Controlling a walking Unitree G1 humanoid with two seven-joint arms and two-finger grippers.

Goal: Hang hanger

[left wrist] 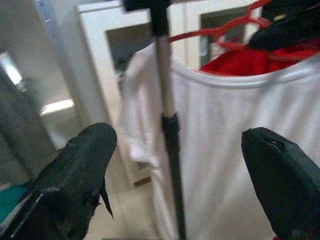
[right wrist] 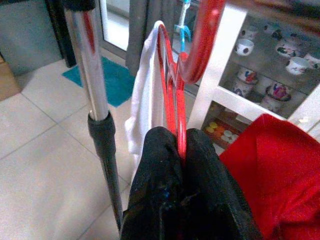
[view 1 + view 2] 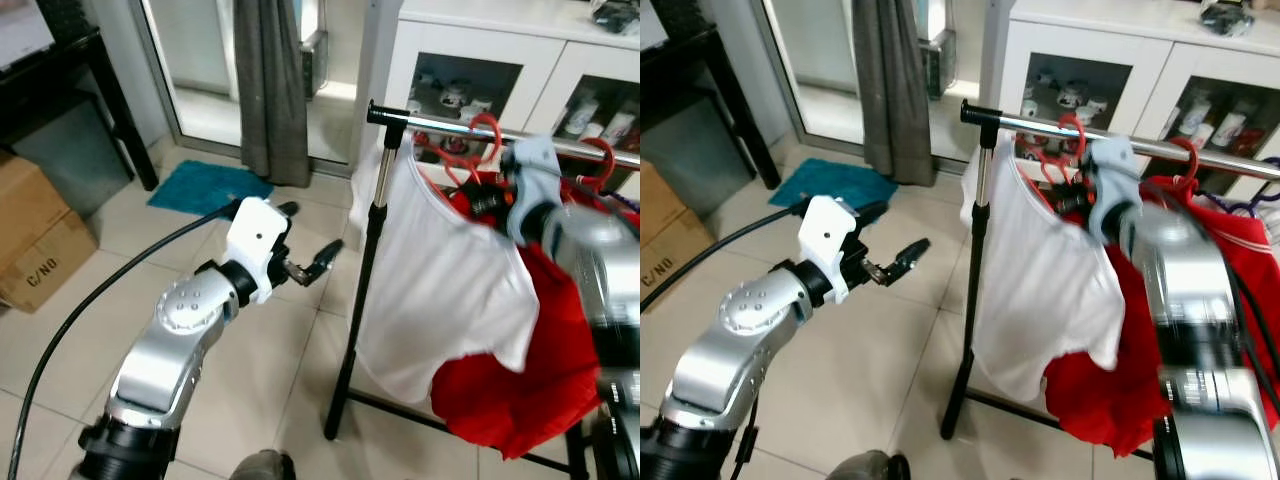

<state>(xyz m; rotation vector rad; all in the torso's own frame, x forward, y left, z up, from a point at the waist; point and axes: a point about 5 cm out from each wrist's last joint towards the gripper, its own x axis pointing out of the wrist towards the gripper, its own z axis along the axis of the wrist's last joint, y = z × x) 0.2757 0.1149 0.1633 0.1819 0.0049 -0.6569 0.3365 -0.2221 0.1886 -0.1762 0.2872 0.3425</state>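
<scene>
Where the robot's silver arms fill the foreground, the left gripper [image 3: 305, 245] hangs over the tiled floor [image 3: 240, 370] beside the rack, its black fingers [image 1: 75, 165] spread wide and empty. The right gripper [image 2: 180, 150] is raised to the rail, its two fingers pinched together on the thin wire of the red hanger [image 2: 172, 90]. That hanger carries a white T-shirt [image 3: 440, 290], and its hook [image 3: 1073, 135] sits at the chrome rail [image 3: 1040, 125] of the clothes rack, near the rail's black-capped end; whether the hook bears fully on the rail is hard to tell behind the wrist. Just behind the white shirt hangs a red garment [image 3: 520, 400] on another red hanger [image 3: 603, 160]. Farther back, a white cabinet [image 3: 470, 40] with glass doors holds cups and small jars [image 2: 272, 90], blurred. To the left lie a teal mat [image 3: 205, 187] and a cardboard box [image 3: 35, 240], cut by the frame edge, with a grey curtain [image 3: 270, 80] beyond.
</scene>
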